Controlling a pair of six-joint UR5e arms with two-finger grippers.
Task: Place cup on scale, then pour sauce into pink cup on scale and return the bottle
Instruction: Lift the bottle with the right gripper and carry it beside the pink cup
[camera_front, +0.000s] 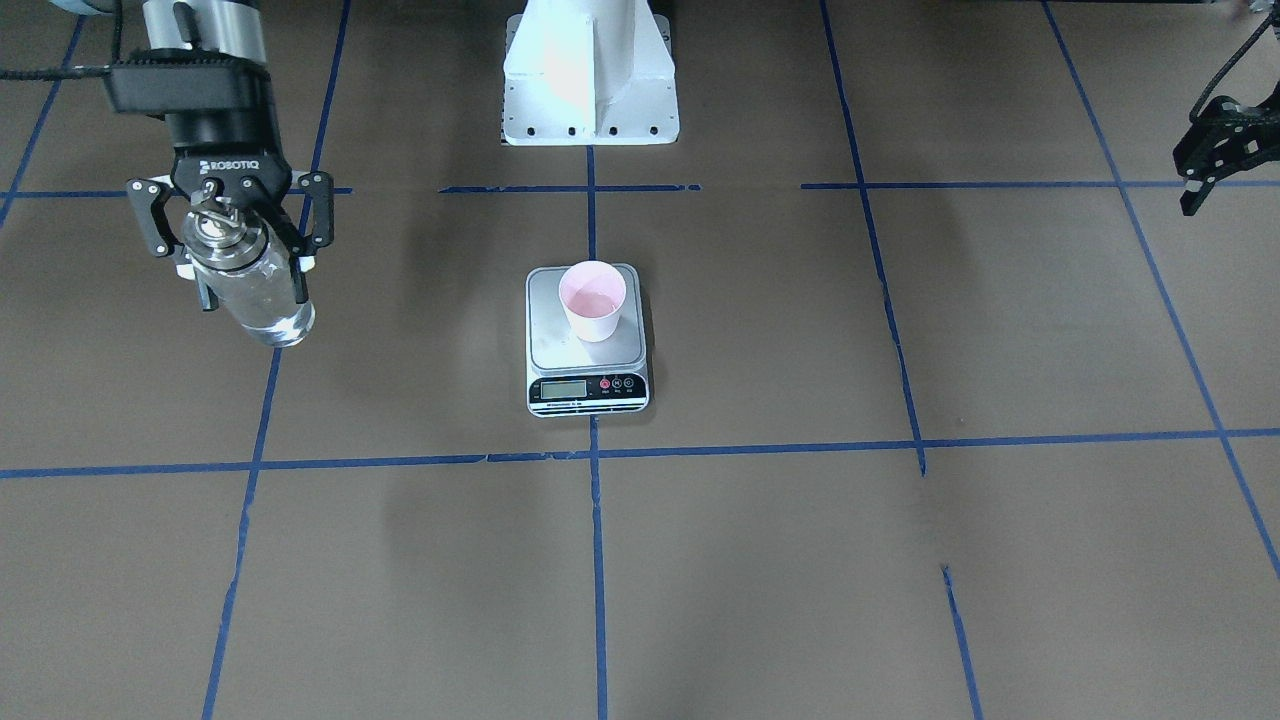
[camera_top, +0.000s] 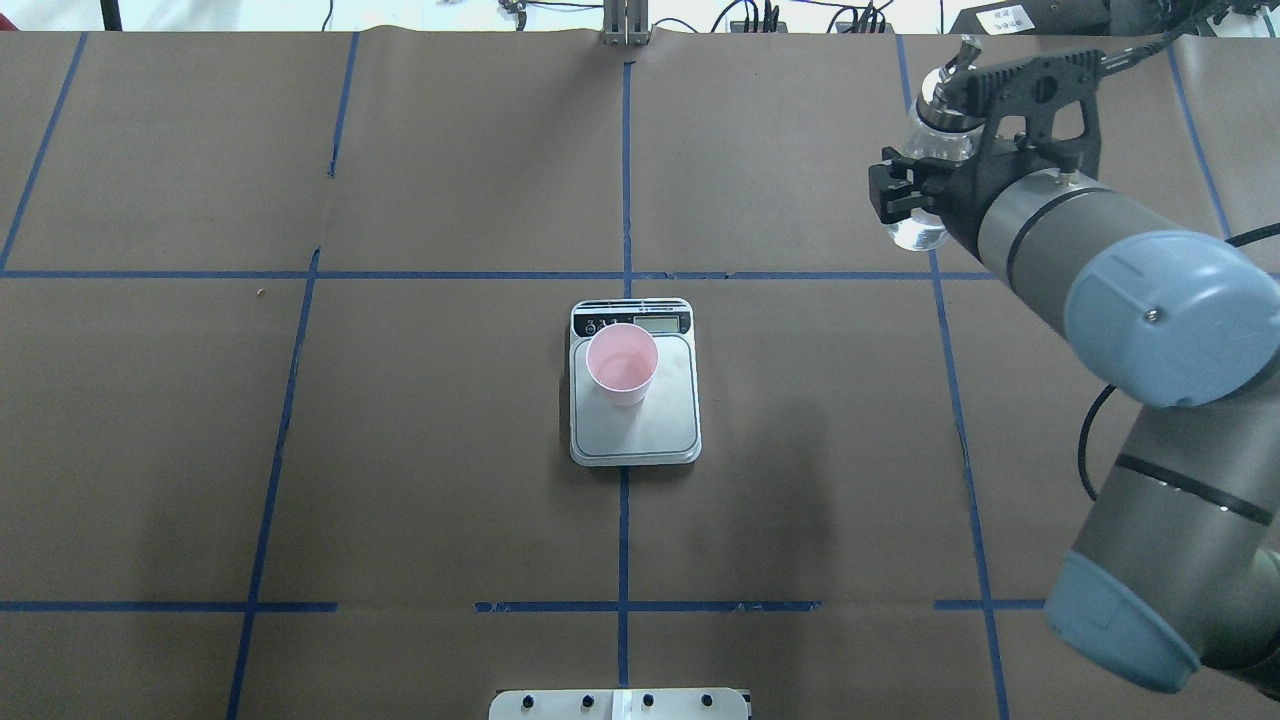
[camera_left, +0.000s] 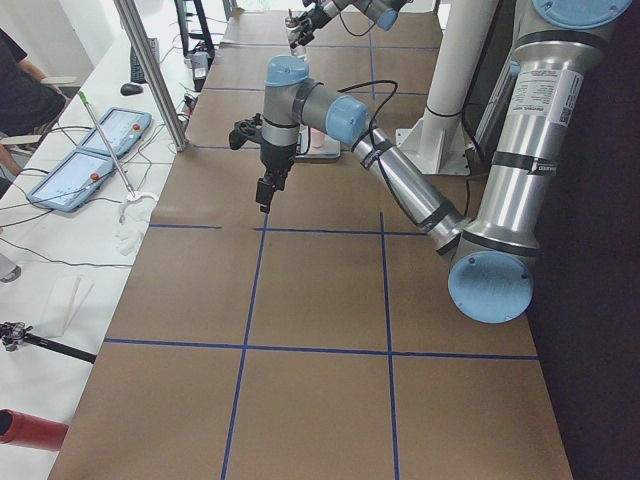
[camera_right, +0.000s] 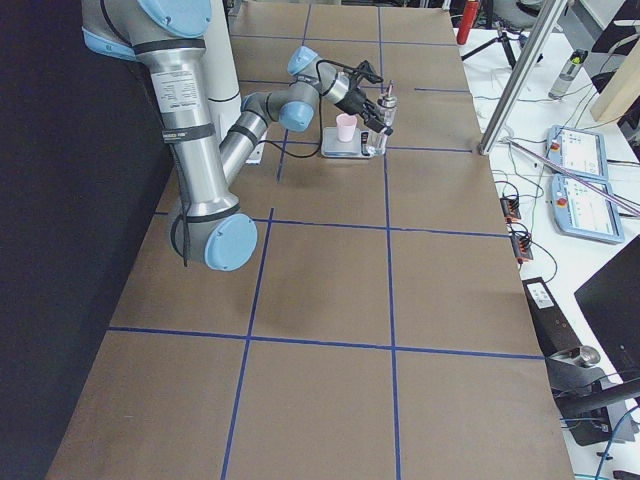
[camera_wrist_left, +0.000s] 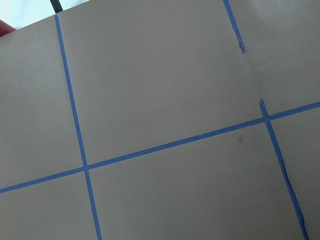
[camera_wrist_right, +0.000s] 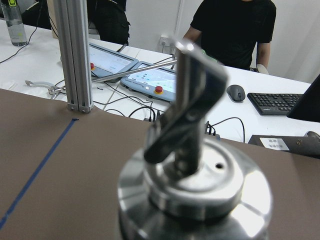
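The pale pink cup (camera_front: 592, 300) stands upright on the silver scale (camera_front: 587, 390); both also show in the overhead view, the cup (camera_top: 622, 362) on the scale (camera_top: 650, 430). My right gripper (camera_front: 252, 285) is shut on the clear glass bottle (camera_front: 265, 318) and holds it tilted above the table, well off to the scale's side. The bottle's silver pour spout (camera_wrist_right: 192, 125) fills the right wrist view. Clear liquid sits in the bottle's lower part. My left gripper (camera_front: 1215, 150) is at the view's edge, far from the scale; it looks open and empty, with only one finger showing.
The robot's white base (camera_front: 590, 70) stands behind the scale. Blue tape lines cross the brown table. Beyond the far edge are an aluminium post (camera_wrist_right: 75, 55), control tablets, cables and a person in black (camera_wrist_right: 232, 30).
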